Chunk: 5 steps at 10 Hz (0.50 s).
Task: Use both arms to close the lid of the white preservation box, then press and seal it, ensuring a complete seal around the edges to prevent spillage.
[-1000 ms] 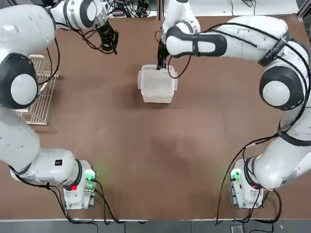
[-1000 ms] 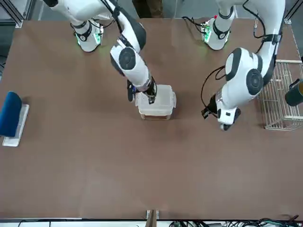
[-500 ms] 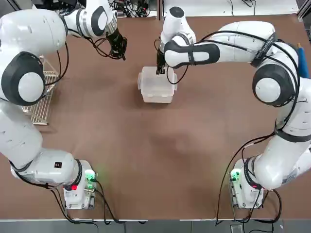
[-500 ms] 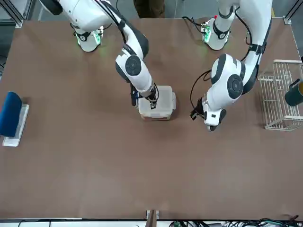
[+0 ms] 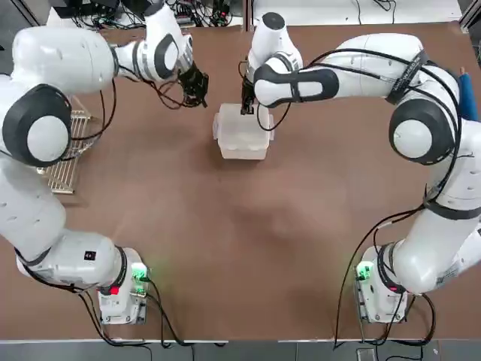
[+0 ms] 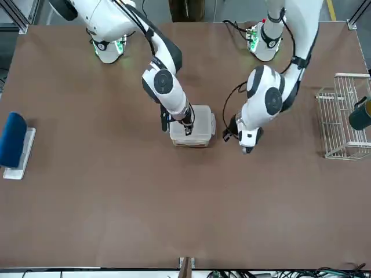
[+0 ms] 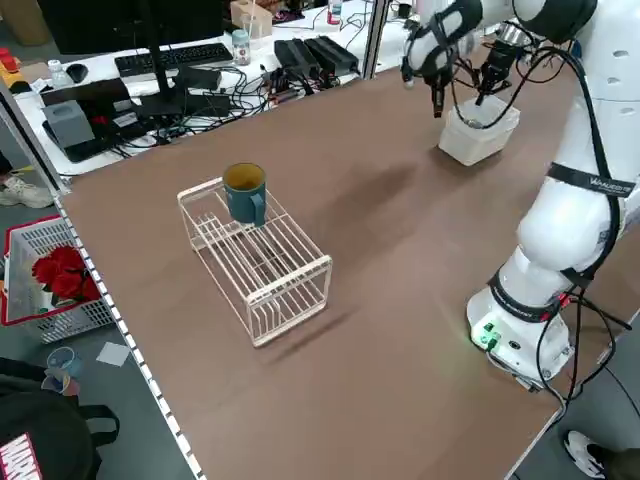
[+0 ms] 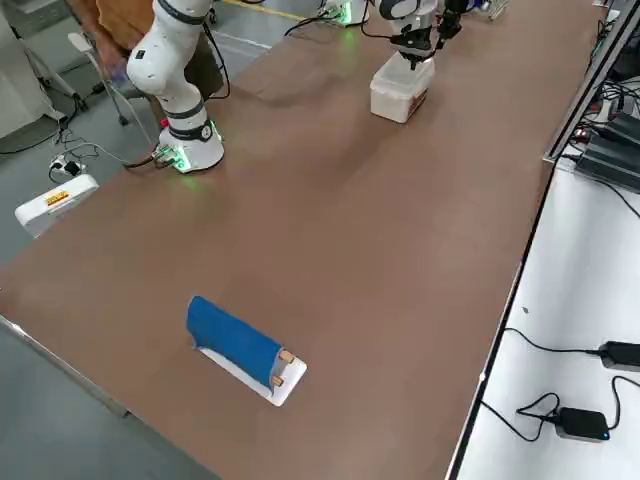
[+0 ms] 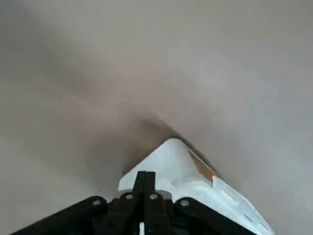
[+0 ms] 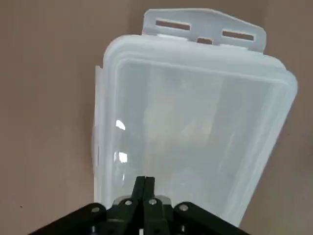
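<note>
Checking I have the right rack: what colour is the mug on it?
The mug is teal blue, clearest in the left side view.

Overhead and front cameras face each other across the surface (image 5: 248,248); side cameras look diagonally down; wrist cameras close-up.

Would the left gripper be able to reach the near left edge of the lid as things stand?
Probably yes. The left gripper, shut, hovers just beside the white preservation box, and the right gripper sits on the lid's far edge, leaving that side free.
</note>
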Each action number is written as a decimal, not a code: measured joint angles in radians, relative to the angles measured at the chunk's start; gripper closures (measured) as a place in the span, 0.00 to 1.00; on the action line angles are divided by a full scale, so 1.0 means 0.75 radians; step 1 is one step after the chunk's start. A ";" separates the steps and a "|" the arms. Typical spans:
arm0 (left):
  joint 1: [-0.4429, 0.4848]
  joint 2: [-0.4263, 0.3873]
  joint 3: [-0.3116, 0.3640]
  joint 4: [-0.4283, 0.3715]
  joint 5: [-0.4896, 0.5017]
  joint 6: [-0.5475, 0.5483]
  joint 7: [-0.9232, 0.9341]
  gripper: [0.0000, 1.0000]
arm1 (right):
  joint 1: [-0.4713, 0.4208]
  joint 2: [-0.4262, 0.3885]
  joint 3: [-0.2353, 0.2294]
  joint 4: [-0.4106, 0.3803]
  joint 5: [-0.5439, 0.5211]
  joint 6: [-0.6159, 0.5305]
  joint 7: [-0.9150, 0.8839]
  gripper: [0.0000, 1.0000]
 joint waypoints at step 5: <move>-0.002 0.000 -0.030 -0.131 -0.001 0.154 -0.021 0.99 | 0.017 0.002 0.000 0.000 -0.018 0.006 0.000 0.99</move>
